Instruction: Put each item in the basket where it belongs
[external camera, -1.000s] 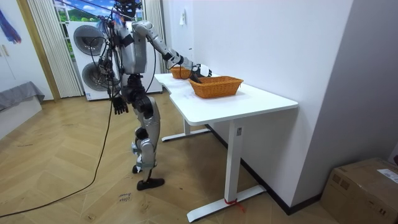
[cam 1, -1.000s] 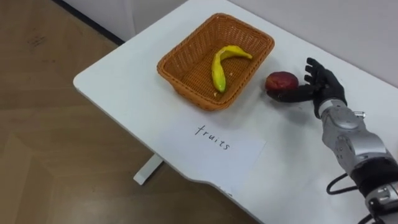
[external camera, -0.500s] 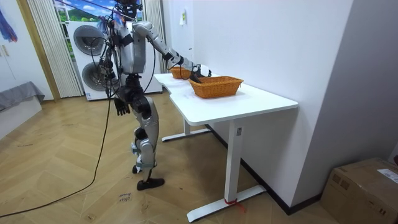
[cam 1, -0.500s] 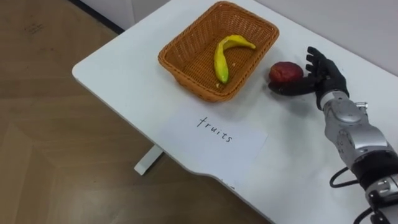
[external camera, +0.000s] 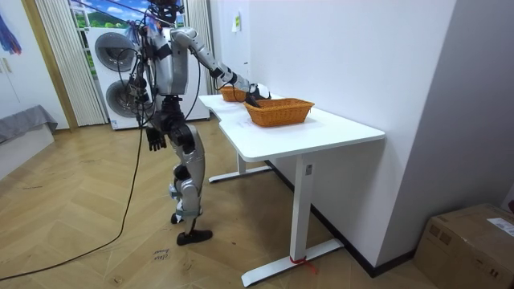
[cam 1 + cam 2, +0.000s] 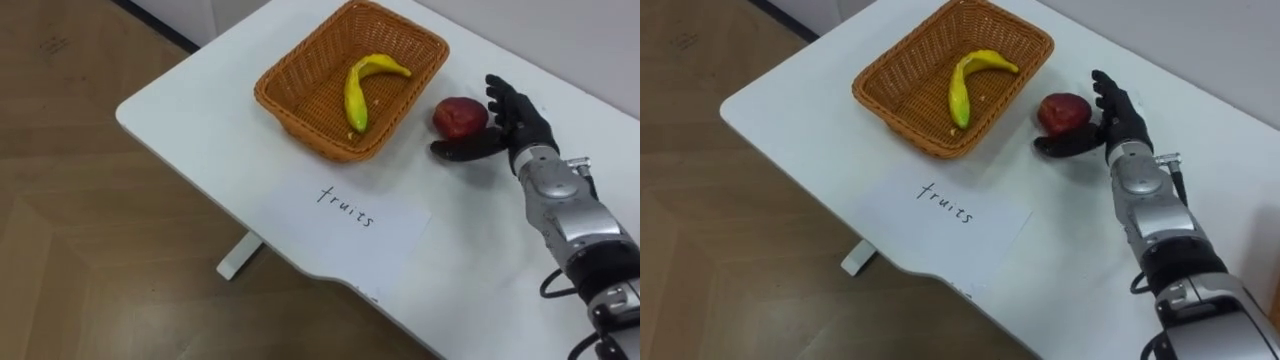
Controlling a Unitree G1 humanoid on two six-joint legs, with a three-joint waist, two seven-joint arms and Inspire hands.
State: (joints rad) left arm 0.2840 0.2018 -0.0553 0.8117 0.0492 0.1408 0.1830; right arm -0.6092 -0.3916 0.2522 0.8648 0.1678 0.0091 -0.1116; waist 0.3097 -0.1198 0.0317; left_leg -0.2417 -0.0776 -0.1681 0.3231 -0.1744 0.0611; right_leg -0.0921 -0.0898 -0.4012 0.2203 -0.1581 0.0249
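A red apple [image 6: 460, 117] rests on the white table [image 6: 200, 120], just right of a wicker basket [image 6: 305, 125] that holds a yellow banana [image 6: 360, 85]. My right hand [image 6: 512, 125] stands open right of the apple, fingers straight and spread upward, with the thumb reaching along the table below the fruit. In the right eye view the apple [image 6: 1064, 112] sits close against the right hand [image 6: 1118, 115]. My left hand [image 5: 153, 138] hangs by my hip in the room view. I stand at the table's front edge.
A sheet of paper [image 6: 345, 210] with handwriting lies in front of the basket near the table's front edge. Wooden floor shows beyond that edge. In the room view a second wicker basket [image 5: 279, 111] stands on the same table.
The camera shifted a little, moving the whole picture. My right hand stays beside the apple; its thumb now lies slightly lower on the table.
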